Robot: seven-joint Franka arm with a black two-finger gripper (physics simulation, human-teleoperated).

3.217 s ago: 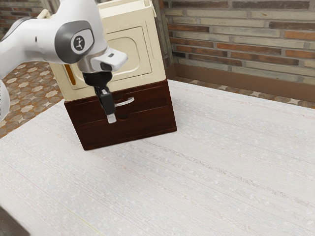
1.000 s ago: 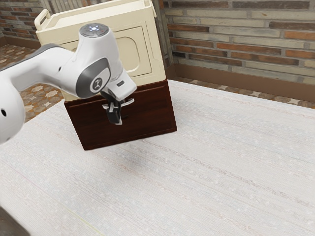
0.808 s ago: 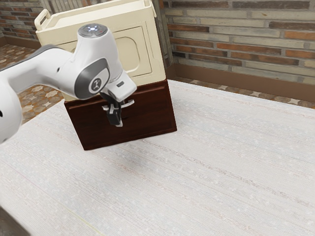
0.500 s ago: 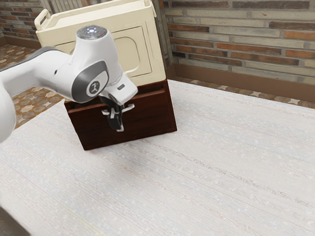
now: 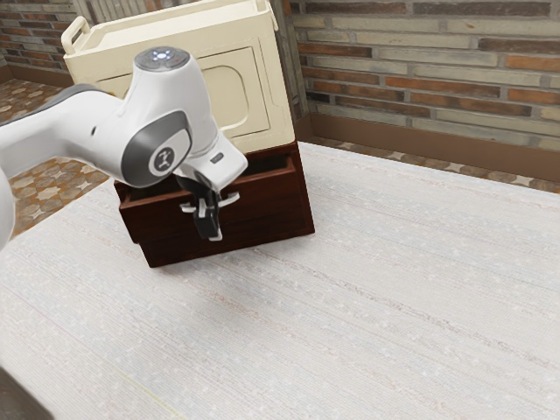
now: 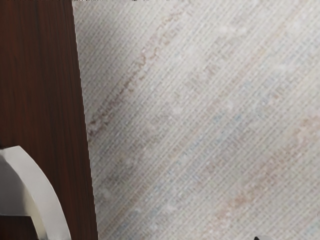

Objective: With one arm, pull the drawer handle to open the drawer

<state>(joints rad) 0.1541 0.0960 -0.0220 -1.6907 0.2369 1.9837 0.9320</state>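
The black gripper [image 5: 211, 228] is at the drawer handle [image 5: 231, 199], right up by the front of the drawer. Can't tell if it's open or closed, or if it has a good grip on the handle. In the ext. view, handle ends poke out on both sides of it, L & R.

The top drawer [image 5: 273, 206] is part way open. It sticks out to the near side, w/ a dark gap behind its top edge. The handle is on its front, approx. in the middle.

The cabinet [image 5: 179, 33] is on the ext. view's L, at the far part of the table [image 5: 350, 280]. It's cream up top w/ dark red-brown wood down low. The white arm [image 5: 74, 131] comes in from the ext. view's L. A brick wall [image 5: 420, 74] is at the far side, & a tile floor [image 5: 61, 179] is far L.

The wrist view is a close look: the handle is shiny, flat & curved like a bow, next to dark wood w/ thin lines. Past the wood's straight edge, the table top has tiny slanted lines w/ pink & blue specks.
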